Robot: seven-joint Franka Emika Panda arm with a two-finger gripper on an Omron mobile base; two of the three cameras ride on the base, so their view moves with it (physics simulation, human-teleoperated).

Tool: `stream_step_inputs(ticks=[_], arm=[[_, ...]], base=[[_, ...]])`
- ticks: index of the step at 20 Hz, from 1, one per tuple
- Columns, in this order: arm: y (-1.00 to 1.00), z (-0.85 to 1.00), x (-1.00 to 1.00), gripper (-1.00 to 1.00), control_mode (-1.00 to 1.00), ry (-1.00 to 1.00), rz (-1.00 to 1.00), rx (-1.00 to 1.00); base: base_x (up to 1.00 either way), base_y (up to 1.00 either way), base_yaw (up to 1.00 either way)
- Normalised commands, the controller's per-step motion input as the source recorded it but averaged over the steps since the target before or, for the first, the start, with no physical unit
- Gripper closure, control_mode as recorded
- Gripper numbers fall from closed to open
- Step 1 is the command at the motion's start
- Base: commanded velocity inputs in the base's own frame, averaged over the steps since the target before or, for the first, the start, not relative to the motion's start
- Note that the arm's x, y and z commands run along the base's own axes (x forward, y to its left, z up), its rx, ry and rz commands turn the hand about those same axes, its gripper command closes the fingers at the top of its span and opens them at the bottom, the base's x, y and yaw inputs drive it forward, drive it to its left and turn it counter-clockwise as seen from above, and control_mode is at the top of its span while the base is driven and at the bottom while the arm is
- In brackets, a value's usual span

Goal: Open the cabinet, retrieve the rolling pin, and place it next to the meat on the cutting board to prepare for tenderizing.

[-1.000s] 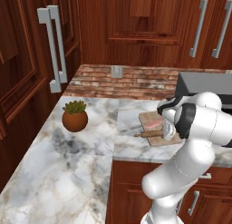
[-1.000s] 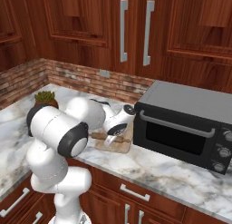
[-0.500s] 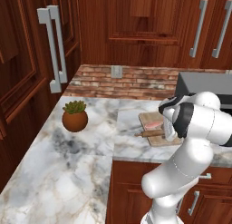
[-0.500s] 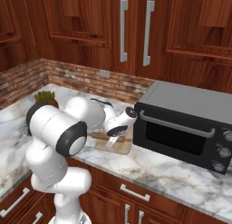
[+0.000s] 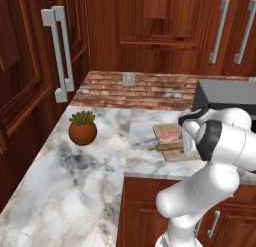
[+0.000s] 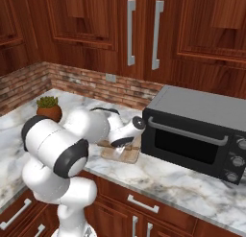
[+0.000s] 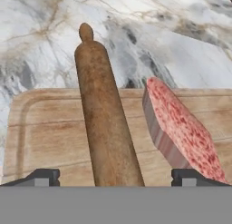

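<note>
The rolling pin [image 7: 102, 119] lies on the cutting board [image 7: 41, 128], its far knob reaching past the board's edge over the marble. The meat [image 7: 181, 128], a pinkish-red slab, rests on the board right beside it. My gripper [image 7: 117, 177] hovers just above the pin's near end, open, with one tip on each side and neither touching it. In the left base view the pin [image 5: 167, 147] and meat [image 5: 171, 137] show on the board [image 5: 162, 130] beside my hand. The tall cabinet [image 5: 30, 66] at the left has its doors closed.
A dark toaster oven [image 6: 197, 130] stands on the counter just right of the board. A potted plant [image 5: 82, 130] sits on the marble to the left. A brick backsplash with an outlet [image 5: 129, 79] runs behind. Upper cabinets hang above.
The jaws are open wide above the rolling pin, which still rests on the board beside the meat. The arm has barely moved.
</note>
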Motion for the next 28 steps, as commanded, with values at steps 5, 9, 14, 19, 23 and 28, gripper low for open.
stream_step_inputs(ticks=[5, 9, 14, 19, 23, 28], arm=[[0.0, 0.42, 0.14, -1.0, -1.0, -0.05, 0.05, 0.0], [0.0, 0.43, 0.17, -1.0, -1.0, -0.01, 0.06, 0.0], [0.01, 0.38, 0.05, -1.0, -1.0, 0.0, 0.06, 0.01], [0.14, 0.3, -0.03, -1.0, -1.0, 0.0, 0.04, 0.02], [0.29, 0.22, -0.18, -1.0, -1.0, 0.0, 0.0, 0.0], [0.41, 0.18, -0.26, -1.0, -1.0, 0.0, 0.0, 0.0]], base=[[0.0, 0.0, 0.0], [0.0, 0.0, 0.0], [0.0, 0.0, 0.0], [0.0, 0.0, 0.0], [0.0, 0.0, 0.0], [0.0, 0.0, 0.0]])
